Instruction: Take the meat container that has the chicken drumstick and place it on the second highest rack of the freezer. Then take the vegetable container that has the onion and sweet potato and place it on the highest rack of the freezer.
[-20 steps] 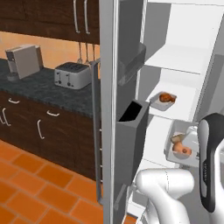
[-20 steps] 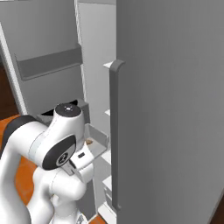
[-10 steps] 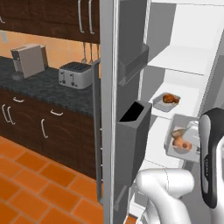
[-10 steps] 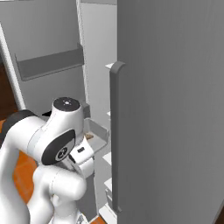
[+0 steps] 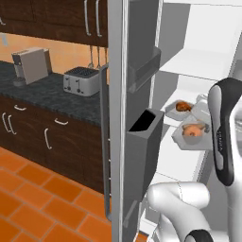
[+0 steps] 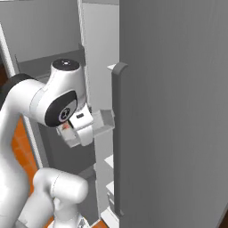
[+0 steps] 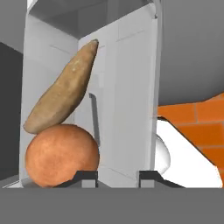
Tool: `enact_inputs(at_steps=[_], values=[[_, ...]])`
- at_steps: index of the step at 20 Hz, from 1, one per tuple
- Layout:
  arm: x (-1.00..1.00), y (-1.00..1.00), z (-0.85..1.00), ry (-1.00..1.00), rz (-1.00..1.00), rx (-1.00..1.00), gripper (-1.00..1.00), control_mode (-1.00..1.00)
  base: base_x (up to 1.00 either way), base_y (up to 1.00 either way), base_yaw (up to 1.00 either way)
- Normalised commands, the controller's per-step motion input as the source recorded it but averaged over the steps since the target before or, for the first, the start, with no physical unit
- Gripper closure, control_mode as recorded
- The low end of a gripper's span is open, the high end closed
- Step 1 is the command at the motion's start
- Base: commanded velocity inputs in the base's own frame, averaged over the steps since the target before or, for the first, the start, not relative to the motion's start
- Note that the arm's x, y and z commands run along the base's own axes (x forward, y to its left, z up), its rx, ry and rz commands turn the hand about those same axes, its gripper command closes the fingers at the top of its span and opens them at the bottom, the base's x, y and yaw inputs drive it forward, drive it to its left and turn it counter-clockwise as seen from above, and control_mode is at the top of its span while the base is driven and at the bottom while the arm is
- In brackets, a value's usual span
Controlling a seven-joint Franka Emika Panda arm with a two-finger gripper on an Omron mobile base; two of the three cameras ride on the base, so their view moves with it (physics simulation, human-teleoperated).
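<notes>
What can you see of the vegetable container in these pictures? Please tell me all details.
The vegetable container is a small, shallow, light grey rectangular tray that looks like plastic. It is held up in the air before the open freezer, in front of and below the other tray with the drumstick. In it lie the round orange onion and the long tan sweet potato, which leans over and touches the onion. The gripper holds it by its near edge.

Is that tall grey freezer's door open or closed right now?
Open. The tall grey freezer shows its white shelves, and its door with dark grey bins is swung out beside two shallow grey food trays, one inside and one held up in front.
</notes>
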Motion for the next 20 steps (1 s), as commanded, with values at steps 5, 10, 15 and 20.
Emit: enact_inputs(at_steps=[5, 10, 15, 20], values=[[0.51, -0.07, 0.22, -0.32, -0.04, 0.08, 1.0, -1.0, 0.0, 0.0, 0.0], [-0.1, -0.06, 0.12, -0.5, 0.0, 0.09, 1.0, -1.0, 0.0, 0.0, 0.0], [0.61, 0.0, 0.39, -0.33, 0.0, 0.03, 1.0, -1.0, 0.0, 0.0, 0.0], [0.64, 0.0, 0.7, -0.13, -0.01, 0.0, 1.0, -1.0, 0.0, 0.0, 0.0]])
